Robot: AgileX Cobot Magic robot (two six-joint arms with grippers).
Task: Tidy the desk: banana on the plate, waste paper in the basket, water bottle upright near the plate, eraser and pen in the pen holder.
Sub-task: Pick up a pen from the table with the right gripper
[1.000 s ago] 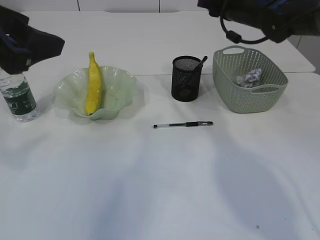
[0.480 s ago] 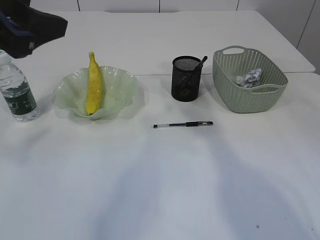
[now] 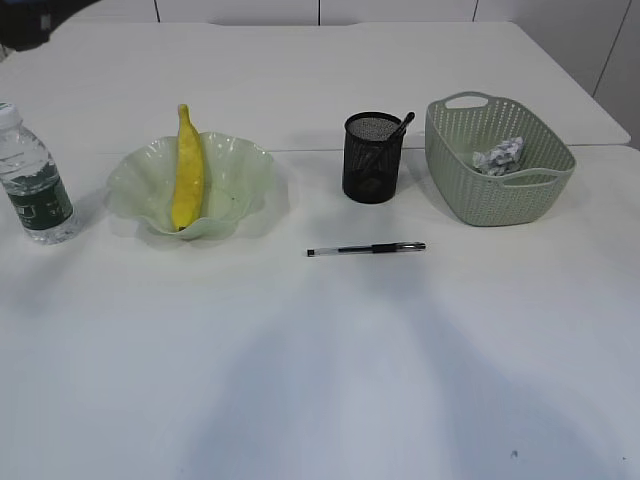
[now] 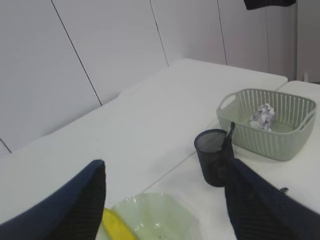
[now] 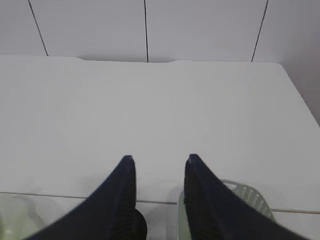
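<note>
The banana [image 3: 187, 180] lies in the pale green plate [image 3: 245, 165]. The water bottle [image 3: 35, 190] stands upright left of the plate. The waste paper [image 3: 498, 155] lies in the basket [image 3: 540, 178]. The pen holder [image 3: 373, 158] holds one pen; another pen [image 3: 367, 249] lies on the desk [image 3: 330, 350] in front of it. The eraser is not visible. My left gripper [image 4: 165, 162] is open and empty, high above the plate [image 4: 160, 217] and banana [image 4: 117, 227]. My right gripper [image 5: 160, 157] is open and empty, high above the pen holder and basket [image 5: 245, 197].
A dark part of the left arm [image 3: 30, 15] shows at the top left corner of the exterior view. White wall panels stand behind the desk. A seam in the tabletop runs behind the plate and pen holder.
Both arms have lifted away: the right arm left the exterior view first, then the left arm rose from above the bottle to the top left corner. The objects have not moved.
</note>
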